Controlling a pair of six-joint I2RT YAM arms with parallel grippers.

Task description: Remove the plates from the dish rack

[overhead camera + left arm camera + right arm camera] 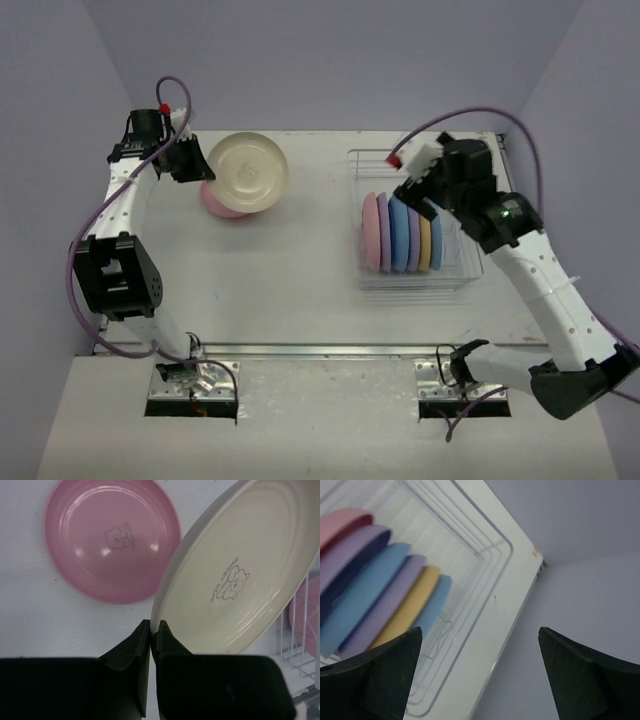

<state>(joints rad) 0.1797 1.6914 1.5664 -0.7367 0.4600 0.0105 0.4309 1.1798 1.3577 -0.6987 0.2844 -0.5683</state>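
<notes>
White table (300,290) is sitting between pale purple walls (60,120).

On the left, the left arm is reaching far out to the back corner, bending at the elbow. The left gripper (151,627) is pinching the rim of the cream plate (240,570), with its jaws almost together and the rim squeezed between them. The cream plate is tilting and hanging partly over the pink plate (112,540). I cannot tell if the two are touching. The pink plate is lying flat on the table, well away from the rack, so that one is looking done. The cream one is looking nearly done; I think it is going down on top of the pink one.

On the right, the rack (415,283) is sitting on the table. Six plates (402,232) are standing in it side by side: pink, lilac, blue, lilac, yellow, blue. Those are waiting to come out, so most of the job is left.

The right arm is stretching up from the near corner. The right gripper (480,635) is hanging over the far right end of the rack, fingers spread wide, holding nothing.
</notes>
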